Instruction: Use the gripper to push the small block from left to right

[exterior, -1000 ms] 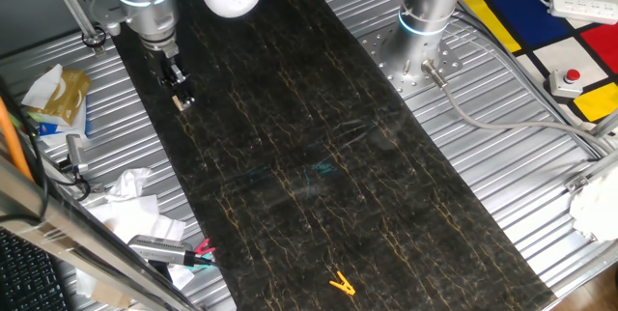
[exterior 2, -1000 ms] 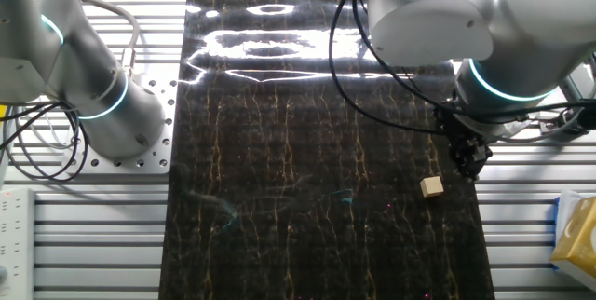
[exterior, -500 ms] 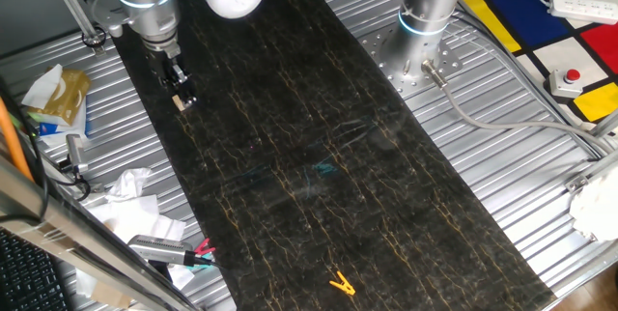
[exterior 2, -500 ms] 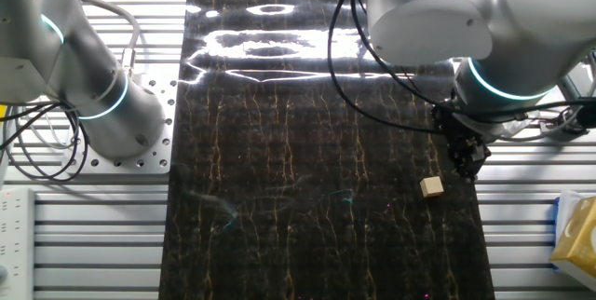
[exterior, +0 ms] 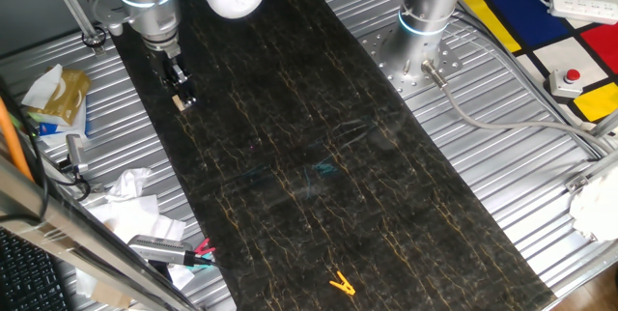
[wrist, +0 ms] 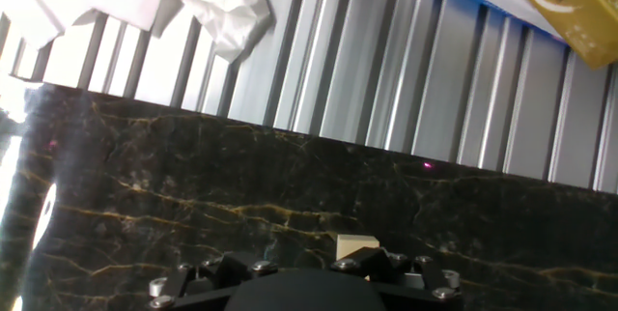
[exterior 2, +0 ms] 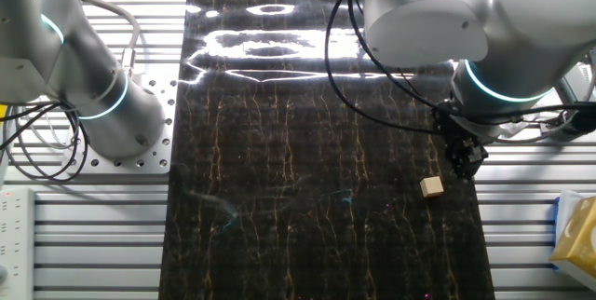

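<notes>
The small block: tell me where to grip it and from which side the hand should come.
Grip the small block across two opposite upright faces, coming straight down from above. It is a plain cube lying flat on the dark marble mat, with nothing crowding its sides. The hand already hangs beside it near the mat's edge, so only a short sideways shift looks needed first.
</notes>
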Controlling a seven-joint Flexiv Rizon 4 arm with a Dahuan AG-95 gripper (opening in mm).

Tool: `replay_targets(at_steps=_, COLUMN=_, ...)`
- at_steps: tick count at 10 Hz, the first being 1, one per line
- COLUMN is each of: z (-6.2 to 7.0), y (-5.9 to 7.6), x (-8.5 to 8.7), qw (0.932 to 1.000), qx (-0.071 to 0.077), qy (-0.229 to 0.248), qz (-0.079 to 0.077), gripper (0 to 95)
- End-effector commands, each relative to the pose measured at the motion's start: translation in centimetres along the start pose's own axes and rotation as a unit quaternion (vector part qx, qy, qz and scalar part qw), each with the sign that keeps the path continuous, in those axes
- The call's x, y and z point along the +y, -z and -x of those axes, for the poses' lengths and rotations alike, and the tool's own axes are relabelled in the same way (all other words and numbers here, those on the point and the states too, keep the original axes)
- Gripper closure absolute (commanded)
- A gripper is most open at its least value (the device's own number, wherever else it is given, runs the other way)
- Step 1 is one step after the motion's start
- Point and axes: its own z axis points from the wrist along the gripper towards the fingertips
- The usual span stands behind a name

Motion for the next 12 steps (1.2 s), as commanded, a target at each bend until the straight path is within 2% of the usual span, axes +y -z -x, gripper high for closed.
replay_targets(at_steps=1, z=0.0, y=0.0, x=-0.1, qw=1.0000, qx=0.003, qy=-0.003, qz=-0.002, gripper=19.0)
replay_targets(at_steps=2, z=-0.4, y=0.0, x=-0.3, qw=0.9996, qx=0.017, qy=-0.023, qz=-0.008, gripper=19.0)
replay_targets(at_steps=3, z=-1.0, y=-0.1, x=-0.3, qw=0.9996, qx=0.016, qy=-0.022, qz=-0.001, gripper=38.0)
replay_targets(at_steps=5, z=-1.4, y=-0.2, x=-0.3, qw=0.9996, qx=0.015, qy=-0.022, qz=-0.001, gripper=38.0)
replay_targets(at_steps=12, z=-1.3, y=0.1, x=-0.4, qw=0.9997, qx=0.012, qy=-0.023, qz=-0.003, gripper=38.0)
